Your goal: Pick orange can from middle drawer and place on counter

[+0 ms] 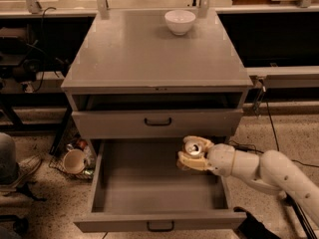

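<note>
The middle drawer [149,188] is pulled out wide, its grey floor bare. My gripper [192,154] comes in from the right on a white arm and is over the drawer's right side, above the floor. It is shut on the orange can [193,149], whose silver lid with tab faces up between the cream fingers. The can's body is mostly hidden by the fingers. The counter [149,54] is the flat grey top of the cabinet above.
A white bowl [180,21] stands at the back of the counter. The drawer above the open one [157,122] is closed, with a black handle. A cup and clutter [75,161] lie on the floor left of the cabinet. A cable hangs at the right.
</note>
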Controlling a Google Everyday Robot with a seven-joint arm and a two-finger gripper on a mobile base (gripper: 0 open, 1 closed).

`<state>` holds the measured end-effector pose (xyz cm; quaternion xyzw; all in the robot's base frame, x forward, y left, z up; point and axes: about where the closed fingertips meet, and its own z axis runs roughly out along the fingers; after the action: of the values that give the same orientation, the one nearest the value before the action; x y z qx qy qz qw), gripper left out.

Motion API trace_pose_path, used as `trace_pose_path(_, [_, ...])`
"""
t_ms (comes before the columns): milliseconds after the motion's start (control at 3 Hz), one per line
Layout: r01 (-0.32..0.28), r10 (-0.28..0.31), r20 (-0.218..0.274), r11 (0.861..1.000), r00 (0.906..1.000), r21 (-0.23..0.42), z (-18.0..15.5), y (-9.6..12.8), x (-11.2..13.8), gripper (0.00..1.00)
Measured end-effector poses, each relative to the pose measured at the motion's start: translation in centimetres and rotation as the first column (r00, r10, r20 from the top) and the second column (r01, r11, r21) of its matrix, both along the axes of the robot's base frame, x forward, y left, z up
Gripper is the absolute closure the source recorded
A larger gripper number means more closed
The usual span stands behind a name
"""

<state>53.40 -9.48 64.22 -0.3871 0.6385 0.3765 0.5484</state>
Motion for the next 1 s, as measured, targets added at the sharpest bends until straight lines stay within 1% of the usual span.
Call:
trace_pose_path(333, [0.019, -0.012, 0.11, 0.998, 0.9938, -0.061, 8.7, -2.8, -0.3, 1.0])
trace_pose_path(667, [0.037, 0.003, 0.239, 0.986, 0.971, -0.164, 18.9, -4.9, -0.1, 1.0])
trace_pose_path(1000, [0.037, 0.003, 0.239, 0.986, 0.971, -0.164, 18.9, -4.9, -0.1, 1.0])
